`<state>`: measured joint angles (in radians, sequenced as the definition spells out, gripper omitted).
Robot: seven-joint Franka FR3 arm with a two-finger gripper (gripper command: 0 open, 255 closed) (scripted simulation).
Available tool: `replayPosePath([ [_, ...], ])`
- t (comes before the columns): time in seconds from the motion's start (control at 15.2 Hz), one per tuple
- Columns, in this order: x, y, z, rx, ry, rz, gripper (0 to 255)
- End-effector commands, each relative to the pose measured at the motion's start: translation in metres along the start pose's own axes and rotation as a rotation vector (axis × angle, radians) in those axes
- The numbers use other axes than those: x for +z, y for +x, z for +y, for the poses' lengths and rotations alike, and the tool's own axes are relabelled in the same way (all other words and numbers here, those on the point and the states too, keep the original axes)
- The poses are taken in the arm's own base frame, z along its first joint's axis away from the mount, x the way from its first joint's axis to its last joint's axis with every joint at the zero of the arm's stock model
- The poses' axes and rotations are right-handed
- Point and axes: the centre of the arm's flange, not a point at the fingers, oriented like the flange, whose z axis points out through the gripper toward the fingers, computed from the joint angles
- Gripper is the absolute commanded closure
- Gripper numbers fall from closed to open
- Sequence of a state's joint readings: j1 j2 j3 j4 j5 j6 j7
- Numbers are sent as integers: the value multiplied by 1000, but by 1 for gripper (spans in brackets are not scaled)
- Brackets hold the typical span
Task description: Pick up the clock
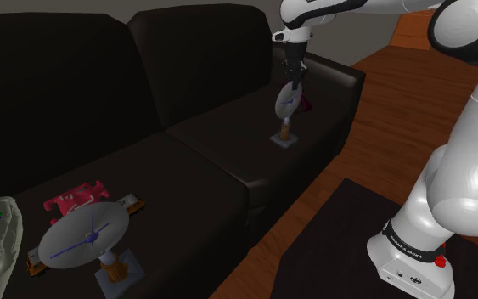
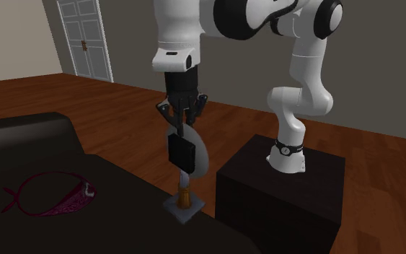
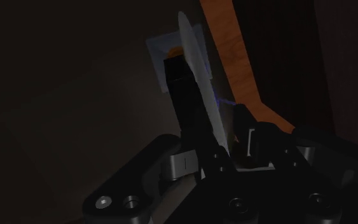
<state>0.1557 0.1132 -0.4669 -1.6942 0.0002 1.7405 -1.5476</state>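
End effector [image 2: 182, 130] clamped on the clock [image 2: 198, 161] dial's top rim; lift it straight up, slowly, so its base clears the sofa [image 2: 86, 231] without swinging.

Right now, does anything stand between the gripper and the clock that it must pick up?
Nothing visible does. The gripper is right at the upper rim of the clock, with no other thing between them.
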Motion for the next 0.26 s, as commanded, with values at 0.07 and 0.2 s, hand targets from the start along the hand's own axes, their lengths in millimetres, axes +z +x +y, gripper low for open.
replayPosePath([
  [0.07,-16,-2,-2,0,0,0,255],
  [0.2,-17,-2,-2,0,0,0,255],
])
